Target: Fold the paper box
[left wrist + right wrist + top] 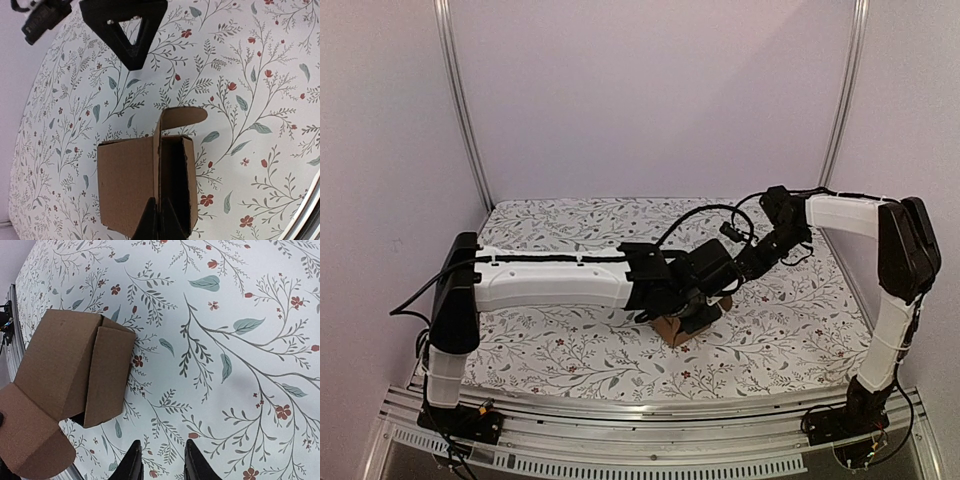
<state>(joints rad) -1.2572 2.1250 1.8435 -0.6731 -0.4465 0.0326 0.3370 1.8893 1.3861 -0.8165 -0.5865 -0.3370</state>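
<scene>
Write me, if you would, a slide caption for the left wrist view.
Left gripper pinches a wall of the part-folded paper box, one rounded flap untucked, on a floral table cover.

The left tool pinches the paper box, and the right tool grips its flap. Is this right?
Only partly. The right tool grips nothing: the right wrist view shows it open over the flowered cloth, beside the paper box. The left tool does pinch it.
</scene>
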